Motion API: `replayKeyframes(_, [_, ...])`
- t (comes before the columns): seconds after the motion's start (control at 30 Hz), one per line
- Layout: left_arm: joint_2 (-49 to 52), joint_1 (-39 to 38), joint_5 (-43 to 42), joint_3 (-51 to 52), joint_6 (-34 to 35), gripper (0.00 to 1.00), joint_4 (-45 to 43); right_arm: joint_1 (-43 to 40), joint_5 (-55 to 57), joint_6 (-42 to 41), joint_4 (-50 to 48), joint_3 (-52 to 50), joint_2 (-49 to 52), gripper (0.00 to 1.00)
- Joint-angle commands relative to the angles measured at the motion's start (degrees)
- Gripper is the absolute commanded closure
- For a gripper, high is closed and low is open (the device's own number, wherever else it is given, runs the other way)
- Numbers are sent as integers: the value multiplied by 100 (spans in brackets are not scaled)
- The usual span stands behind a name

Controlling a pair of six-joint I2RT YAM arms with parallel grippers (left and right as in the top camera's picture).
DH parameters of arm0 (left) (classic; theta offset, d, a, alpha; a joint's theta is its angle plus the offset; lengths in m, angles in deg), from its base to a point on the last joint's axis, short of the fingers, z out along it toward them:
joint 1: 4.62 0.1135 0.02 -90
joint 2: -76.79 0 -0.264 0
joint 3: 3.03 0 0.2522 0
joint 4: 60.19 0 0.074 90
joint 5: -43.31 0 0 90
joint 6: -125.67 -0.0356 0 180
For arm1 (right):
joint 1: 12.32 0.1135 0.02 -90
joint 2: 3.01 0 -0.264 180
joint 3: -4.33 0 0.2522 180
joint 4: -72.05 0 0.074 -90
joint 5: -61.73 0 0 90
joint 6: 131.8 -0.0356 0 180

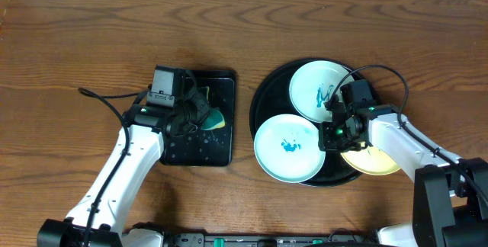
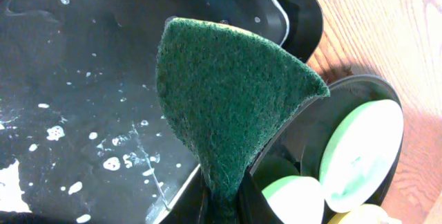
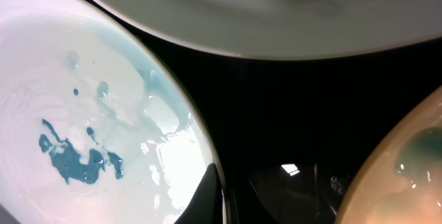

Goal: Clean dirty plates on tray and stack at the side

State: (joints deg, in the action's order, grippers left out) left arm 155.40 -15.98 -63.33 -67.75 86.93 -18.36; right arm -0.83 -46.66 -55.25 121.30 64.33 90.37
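Three plates lie on the round black tray [image 1: 263,98]. A white plate [image 1: 316,87] with a teal scribble is at the back. A second white plate [image 1: 288,148] with a teal stain is at the front left, and a pale yellow plate [image 1: 377,161] at the front right. My right gripper [image 1: 329,134] is shut on the right rim of the front white plate [image 3: 90,134]; one black finger [image 3: 207,196] rests on top of the rim. My left gripper [image 1: 200,116] hangs over the rectangular tray, shut on a green sponge [image 2: 221,92].
The smaller rectangular black tray [image 2: 69,79], wet and flecked with soap suds, lies left of the round tray on the wooden table [image 1: 91,41]. Only a narrow strip of wood separates the two trays. Cables trail from both arms.
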Motion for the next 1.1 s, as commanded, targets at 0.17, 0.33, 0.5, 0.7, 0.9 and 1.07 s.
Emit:
replayKeyframes(0.17, [7, 2, -238, 50, 142, 92, -7, 61, 358, -127, -17, 79, 61, 99])
replayKeyframes(0.33, [7, 2, -1176, 50, 173, 92, -308, 61, 361, -127, -17, 79, 61, 99])
replayKeyframes(0.5, [7, 2, -1010, 50, -734, 92, -1012, 61, 358, -127, -13, 79, 61, 99])
replayKeyframes(0.7, [4, 2, -63, 50, -2286, 92, -1646, 61, 358, -127, -11, 79, 61, 99])
replayKeyframes(0.9, [-92, 2, -59, 48, -2964, 92, -1818, 61, 358, -120, 7, 79, 61, 99])
replayKeyframes(1.07, [-555, 2, 562, 48, -3421, 92, -1838, 61, 361, -105, 4, 79, 61, 99])
